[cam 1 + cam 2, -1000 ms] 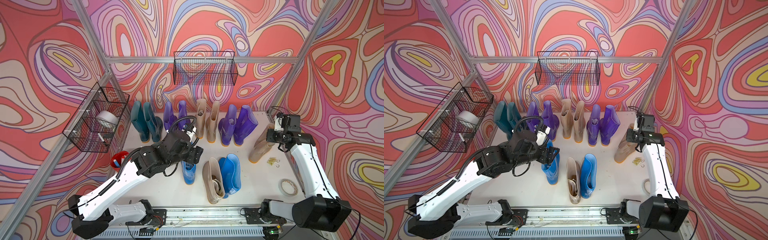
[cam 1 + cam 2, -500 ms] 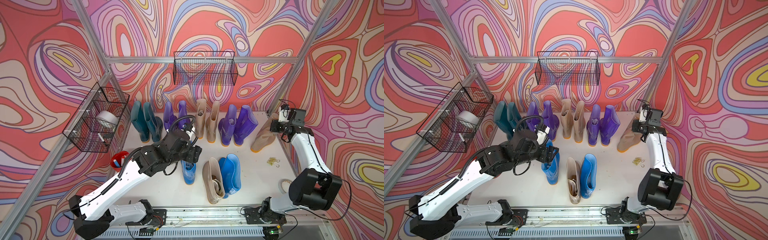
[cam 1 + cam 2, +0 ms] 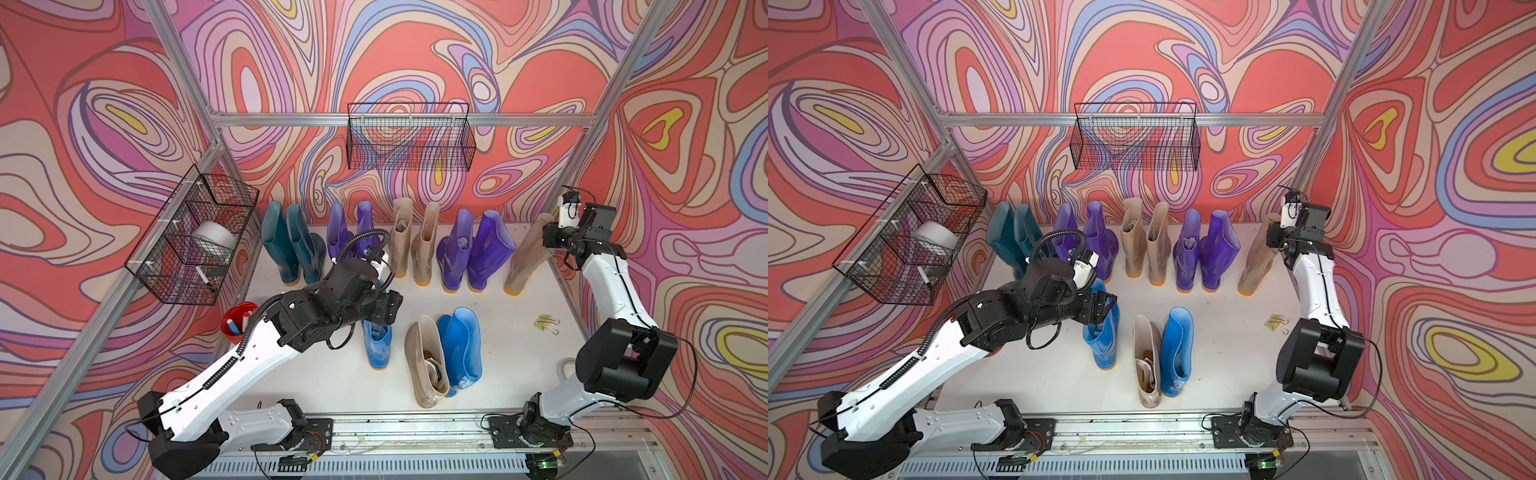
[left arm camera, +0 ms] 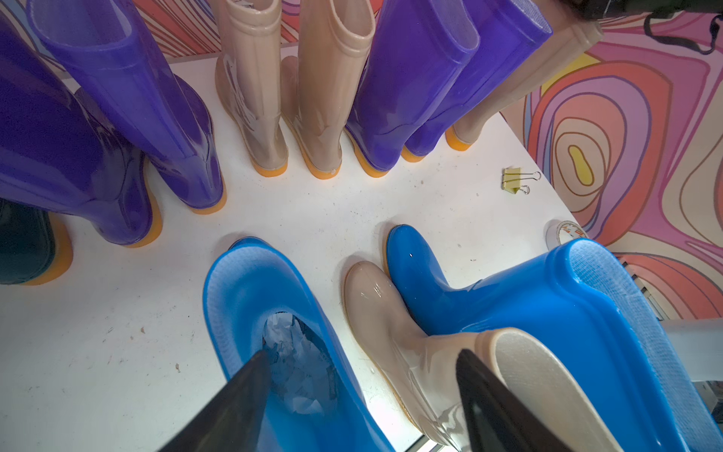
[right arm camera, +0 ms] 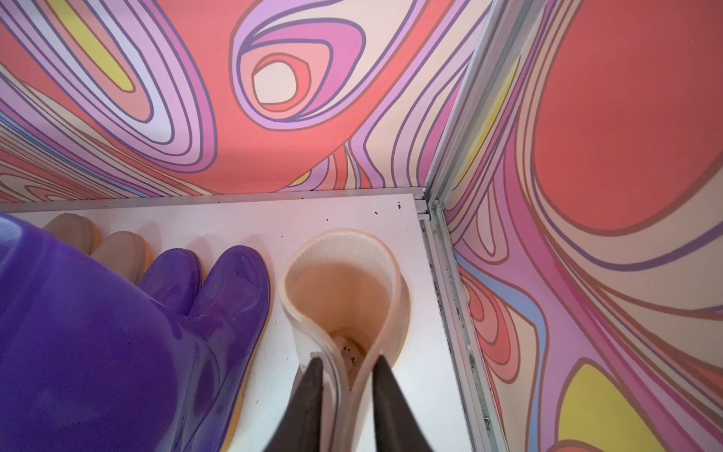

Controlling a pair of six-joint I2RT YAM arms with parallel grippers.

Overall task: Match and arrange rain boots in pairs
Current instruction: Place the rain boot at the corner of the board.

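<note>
Currently the right gripper point(image 5: 348, 385) pinches the squashed cuff of a tall glossy beige rubber boot point(image 3: 524, 255), right of centre in both top views, beside two glossy purple rubber boots point(image 3: 478, 251). Lower centre, the left gripper point(image 4: 364, 354) hangs with fingers spread over a bright blue rubber boot point(image 3: 377, 343).

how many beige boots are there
4: two beige boots together mid back row; lone beige boot at that row's right end, cuff in the right gripper; front beige boot against a blue boot. None looks hidden.
</note>
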